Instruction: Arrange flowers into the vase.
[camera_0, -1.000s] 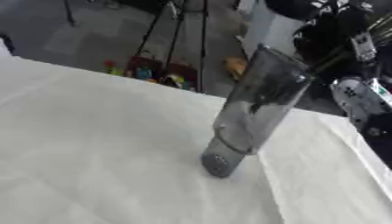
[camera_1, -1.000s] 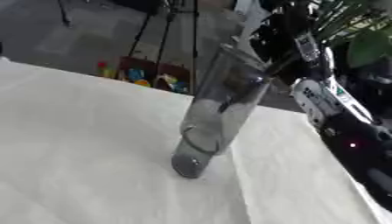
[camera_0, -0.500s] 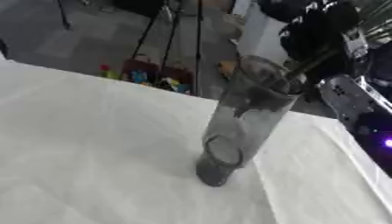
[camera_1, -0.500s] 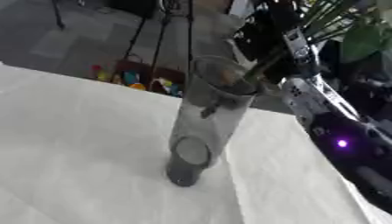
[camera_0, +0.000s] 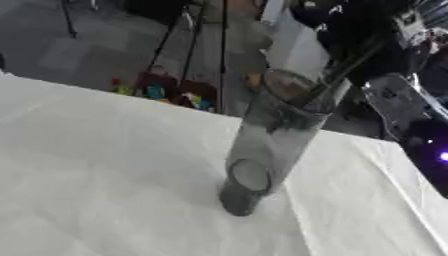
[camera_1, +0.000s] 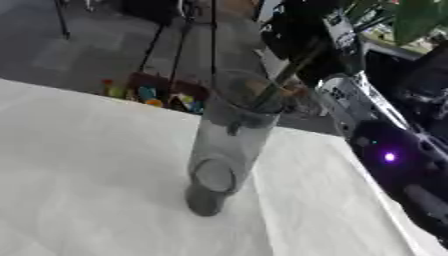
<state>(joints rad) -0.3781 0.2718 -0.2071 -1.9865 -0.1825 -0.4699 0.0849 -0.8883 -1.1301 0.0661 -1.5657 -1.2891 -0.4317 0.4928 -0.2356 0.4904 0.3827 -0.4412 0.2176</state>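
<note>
You have one tall clear glass cylinder vase (camera_0: 273, 145) on the white-covered bench (camera_0: 96, 170), some dark thin flower stems (camera_1: 284, 77) slanting into the vase's mouth, and one black robot hand (camera_1: 302, 35) above the vase.

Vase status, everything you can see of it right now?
The vase is a tall, clear, grey-tinted cylinder, glass or plastic by its look, with a round open mouth and a thick dark base. It stands on the white tablecloth, near the far edge and right of centre, and appears to lean only because the view is tilted. Dark green stems enter its mouth from the upper right, resting against the rim. The right hand is above it, blurred.
</note>
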